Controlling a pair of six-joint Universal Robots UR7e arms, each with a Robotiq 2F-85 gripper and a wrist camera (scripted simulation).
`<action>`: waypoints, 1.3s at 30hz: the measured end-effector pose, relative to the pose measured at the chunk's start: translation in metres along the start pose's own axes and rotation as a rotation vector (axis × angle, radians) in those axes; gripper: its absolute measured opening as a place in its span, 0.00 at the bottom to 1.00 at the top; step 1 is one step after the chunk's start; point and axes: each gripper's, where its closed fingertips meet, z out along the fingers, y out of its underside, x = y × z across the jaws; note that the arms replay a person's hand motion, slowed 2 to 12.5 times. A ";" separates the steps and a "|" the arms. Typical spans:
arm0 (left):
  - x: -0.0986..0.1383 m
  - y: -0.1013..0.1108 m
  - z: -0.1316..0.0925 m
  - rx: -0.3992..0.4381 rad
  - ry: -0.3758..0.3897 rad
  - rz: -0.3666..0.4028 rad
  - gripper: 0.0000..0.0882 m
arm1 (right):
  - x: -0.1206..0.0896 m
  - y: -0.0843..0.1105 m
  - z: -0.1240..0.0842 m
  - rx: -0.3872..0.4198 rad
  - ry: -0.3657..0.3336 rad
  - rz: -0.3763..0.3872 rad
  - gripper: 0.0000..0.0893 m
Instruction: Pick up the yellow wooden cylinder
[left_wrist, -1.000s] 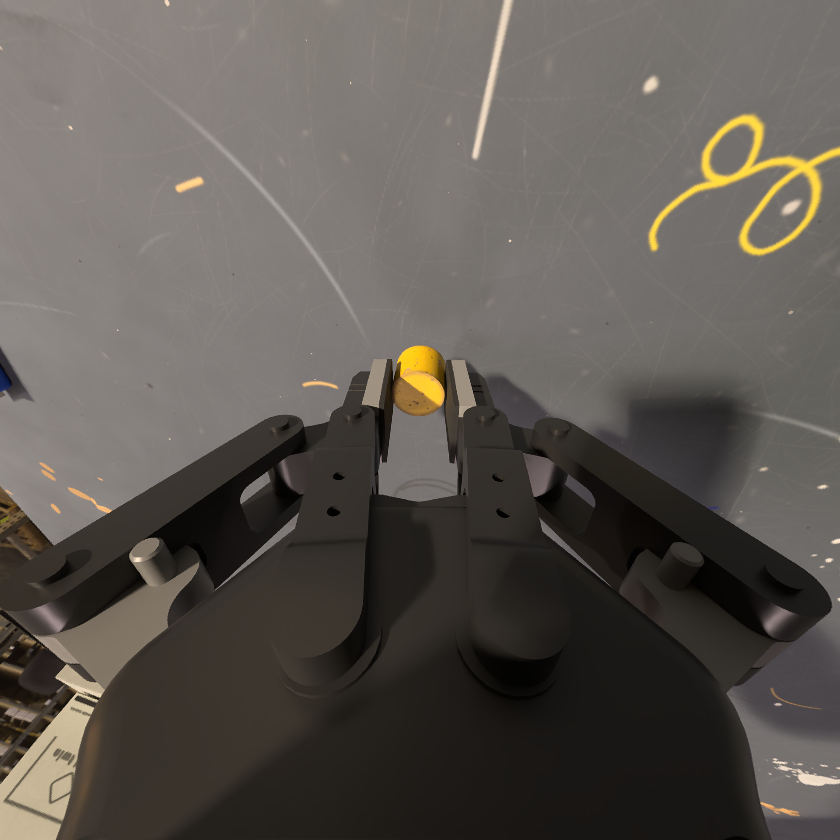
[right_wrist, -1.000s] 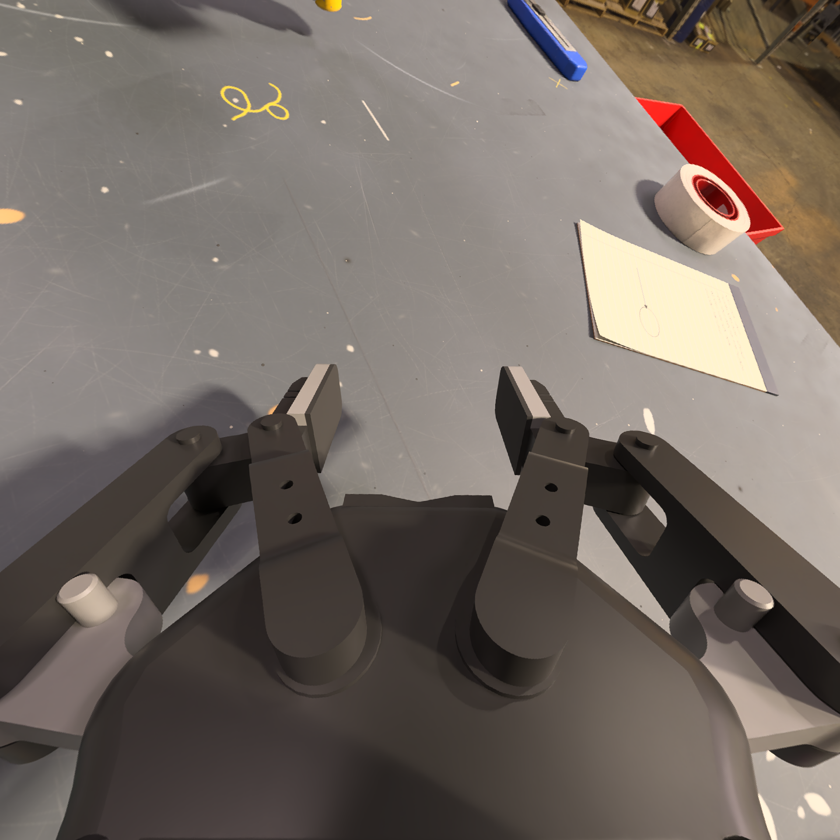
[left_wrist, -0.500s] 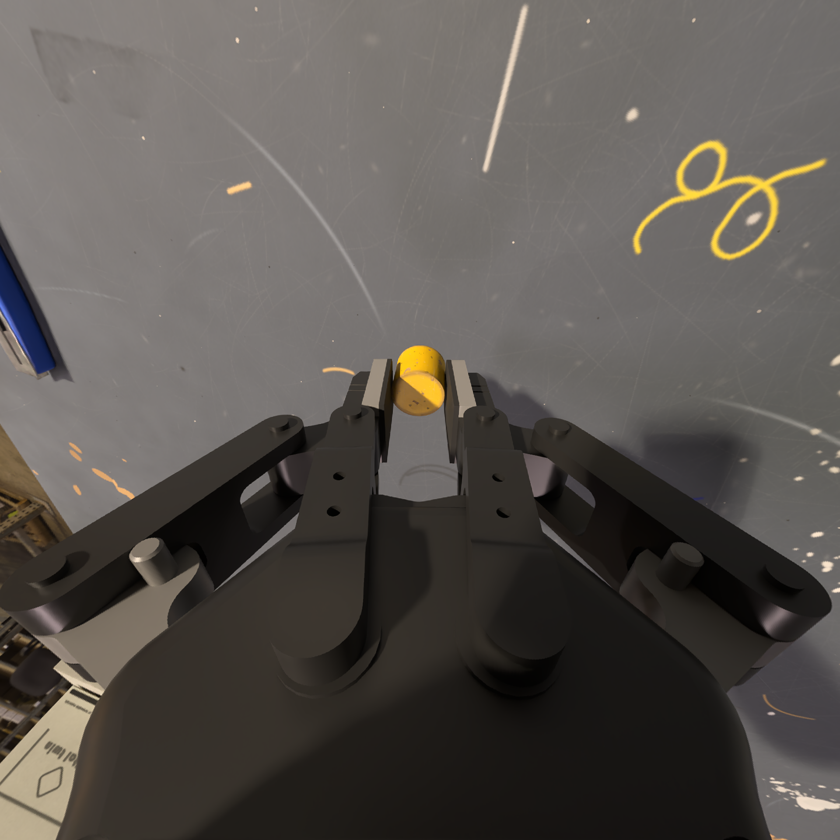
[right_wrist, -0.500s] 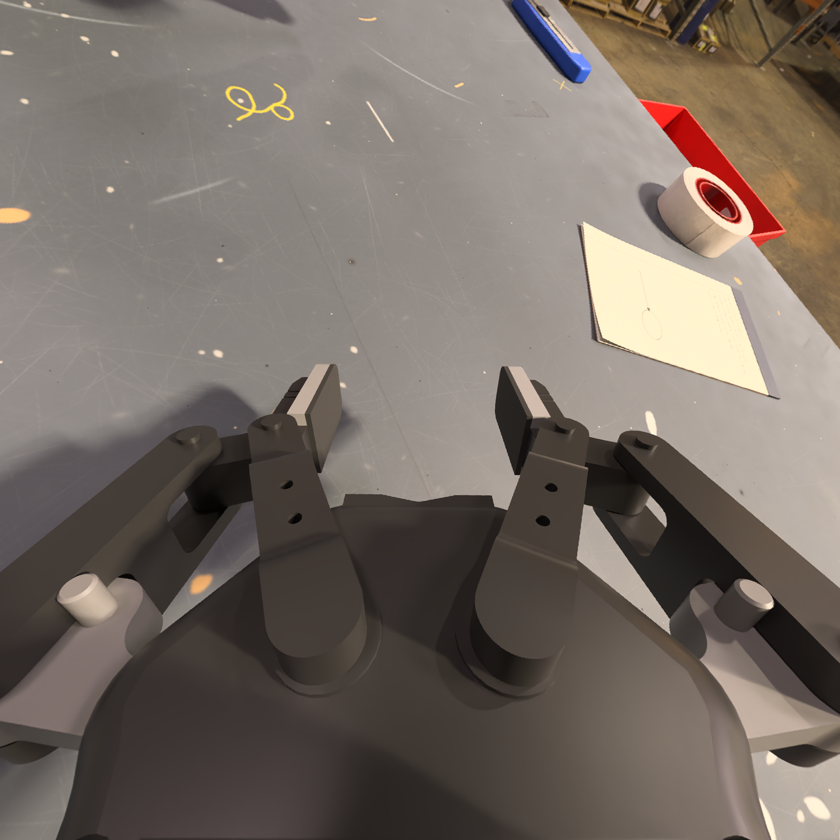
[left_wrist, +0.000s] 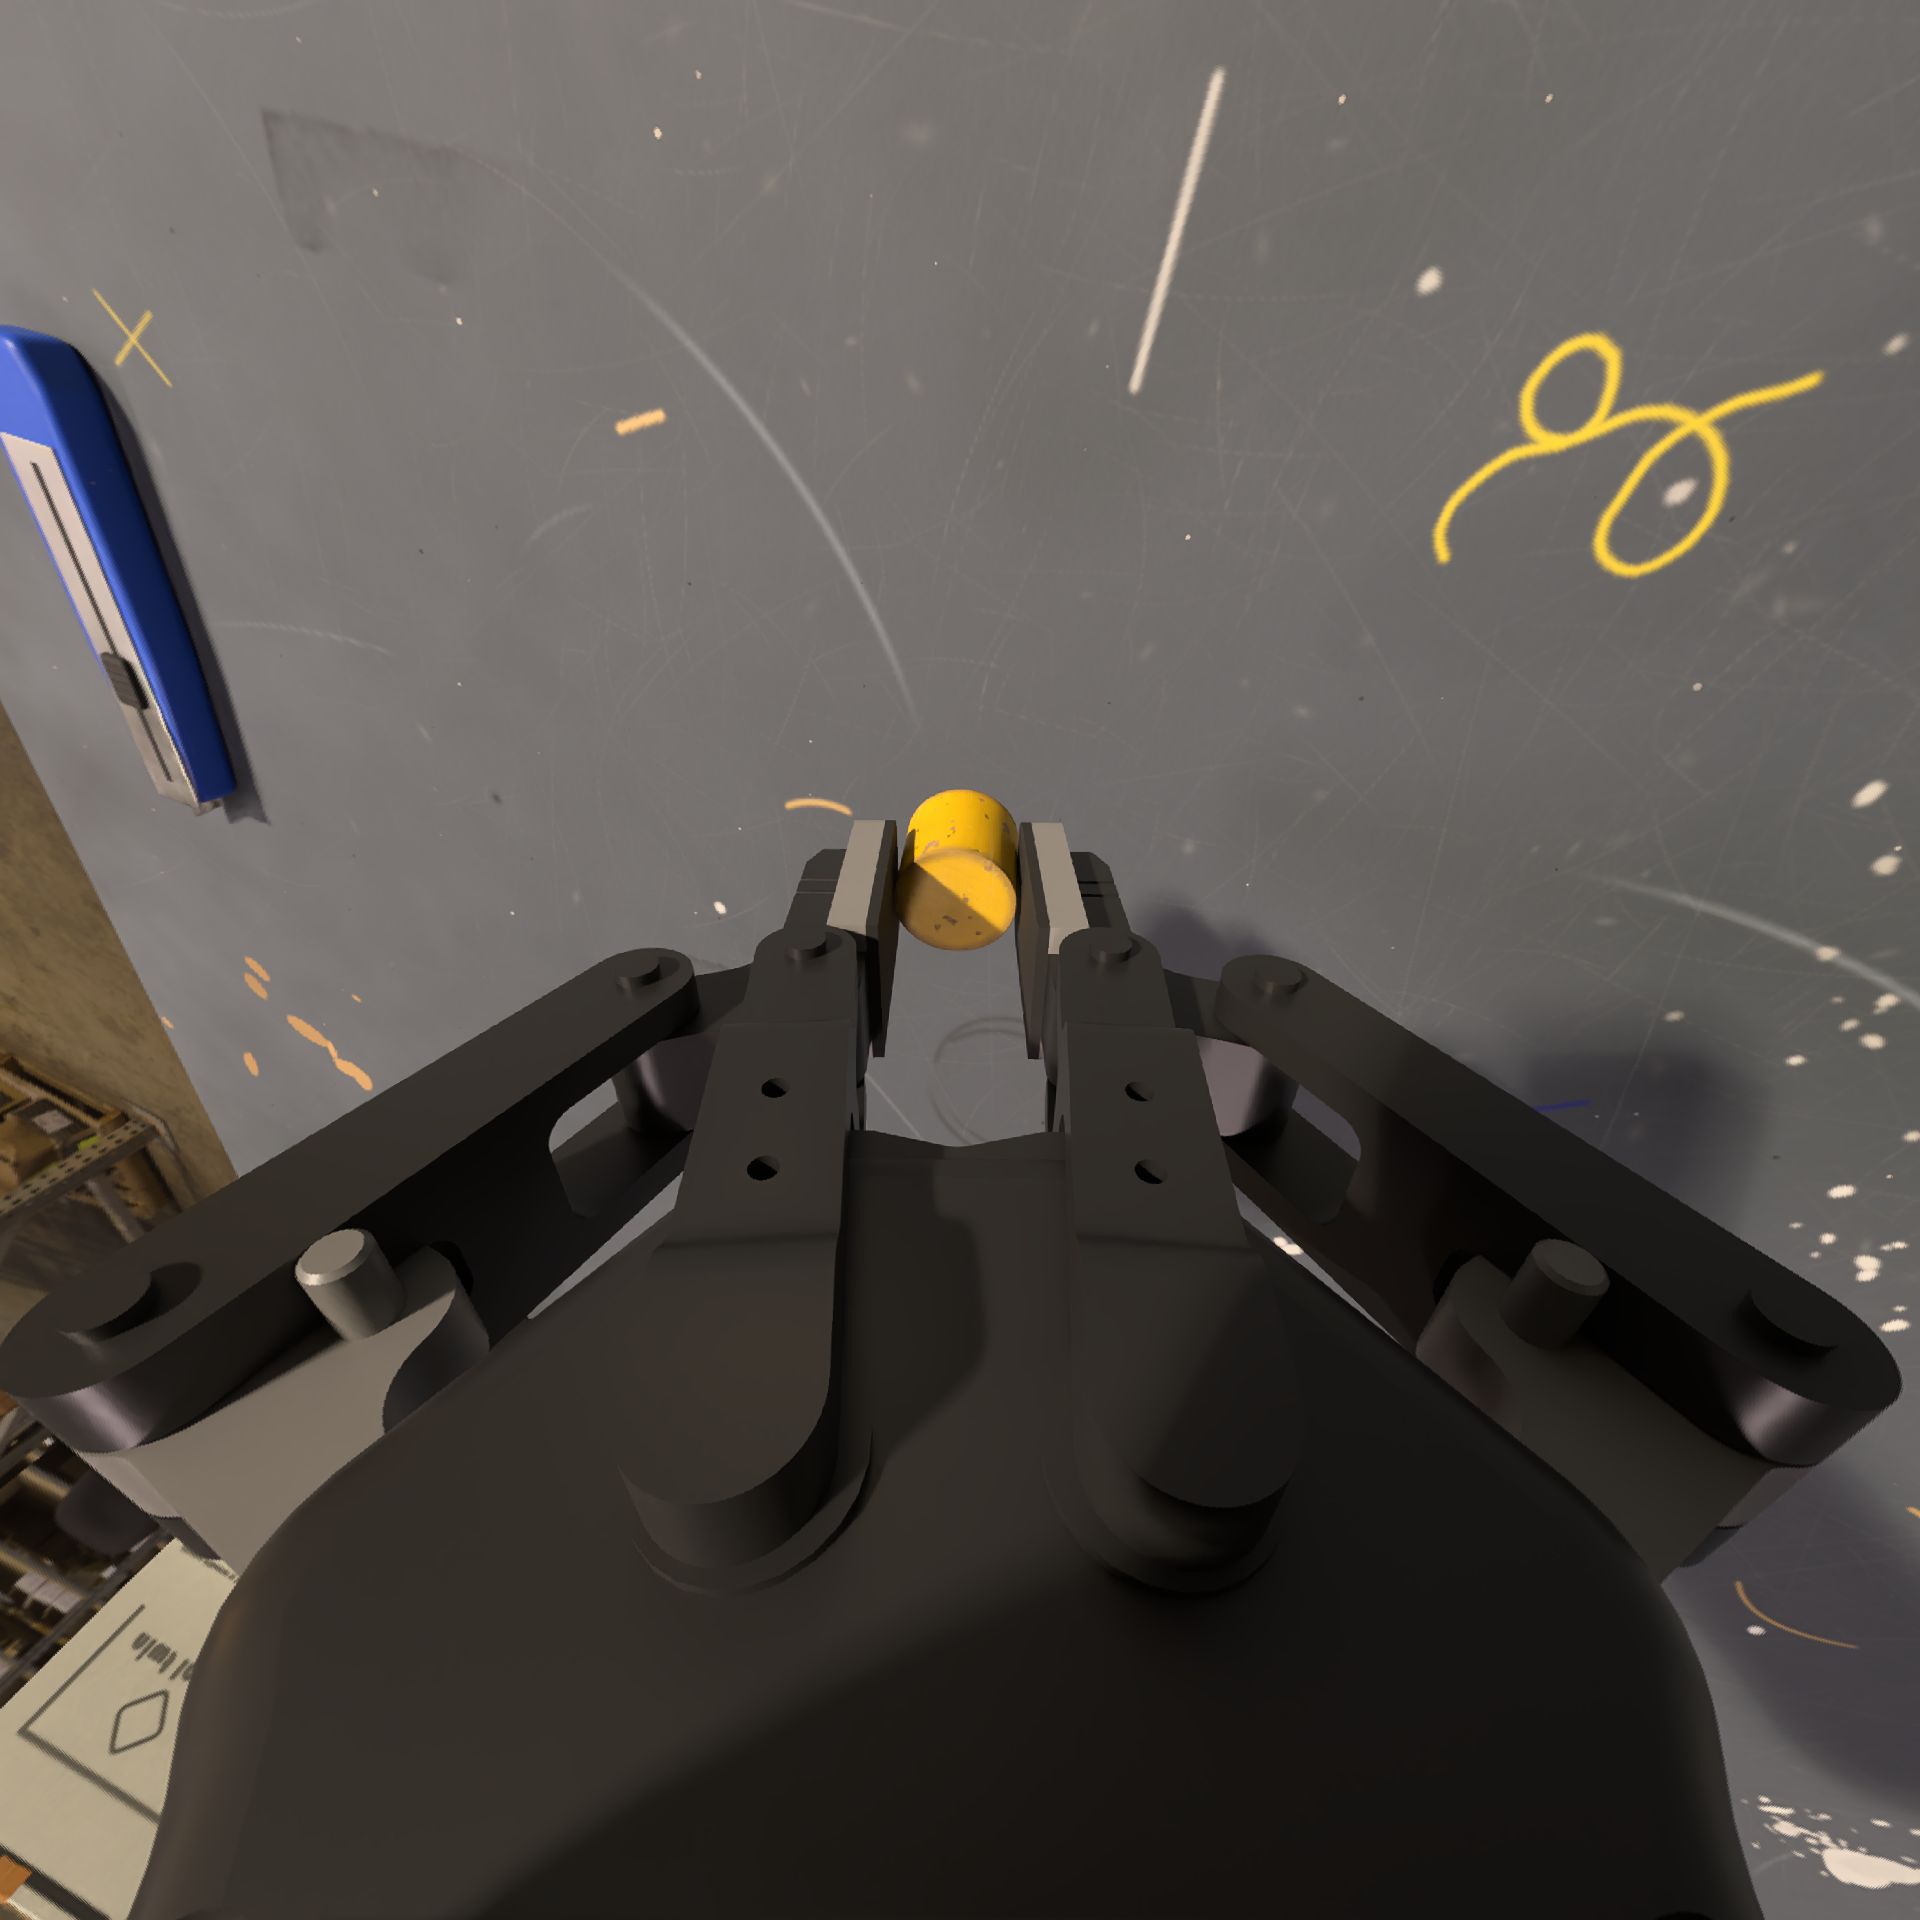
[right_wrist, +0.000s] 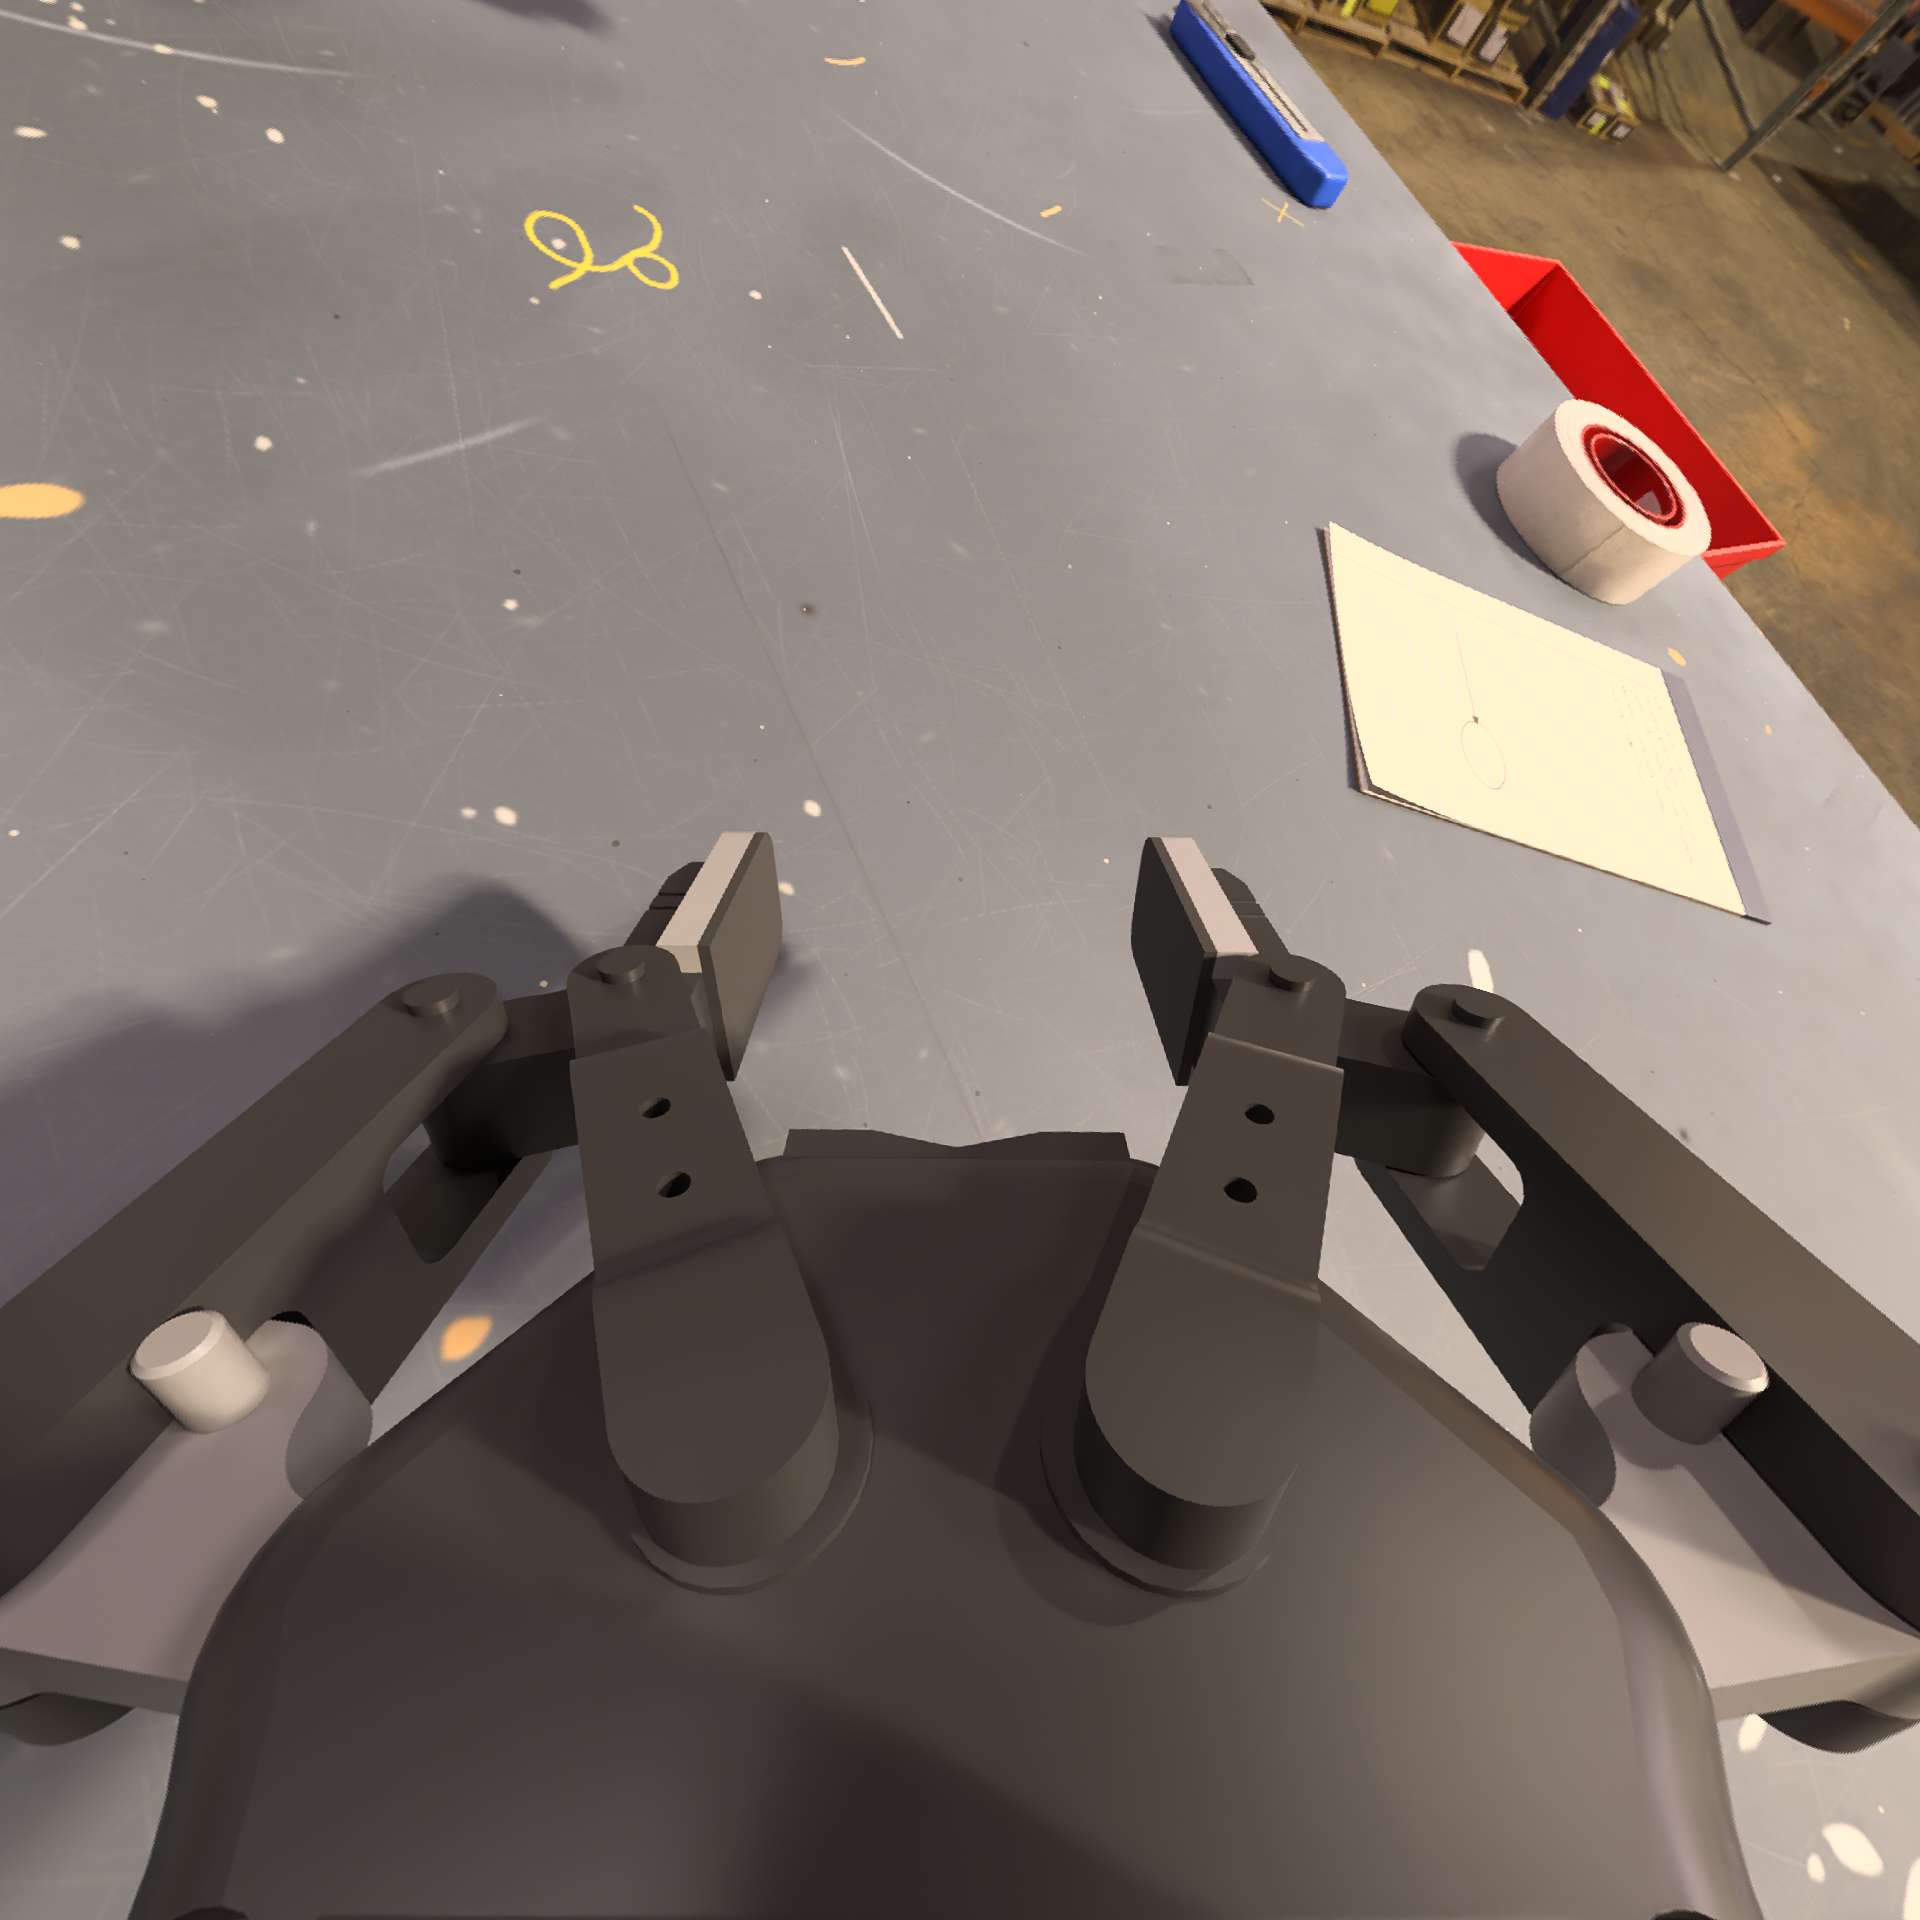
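Observation:
The yellow wooden cylinder (left_wrist: 958, 871) is short and stubby, and it sits clamped between the two pads of my left gripper (left_wrist: 958, 883). The left gripper is shut on it and holds it above the grey table (left_wrist: 1039, 520). My right gripper (right_wrist: 956, 914) is open and empty, low over the grey table (right_wrist: 727, 520). The cylinder does not show in the right wrist view.
A blue utility knife (left_wrist: 104, 561) lies at the table's left edge; it also shows far off in the right wrist view (right_wrist: 1262, 109). A white tape roll (right_wrist: 1600, 504), a sheet of paper (right_wrist: 1517, 727) and a red bin (right_wrist: 1621, 384) sit along the right edge.
The left gripper has risen with the cylinder in it; the table looks farther off and the blue knife has come into view. The right gripper stays open and has shifted only slightly.

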 end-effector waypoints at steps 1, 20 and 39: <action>0.000 0.000 -0.002 0.003 -0.003 -0.001 0.23 | 0.000 0.000 0.000 0.000 0.000 0.000 0.68; -0.002 -0.010 -0.035 0.075 -0.077 -0.005 0.23 | 0.001 -0.002 -0.002 0.007 0.006 0.000 0.68; 0.003 -0.036 -0.064 0.132 -0.121 0.038 0.23 | -0.003 -0.004 -0.002 0.011 -0.001 -0.006 0.68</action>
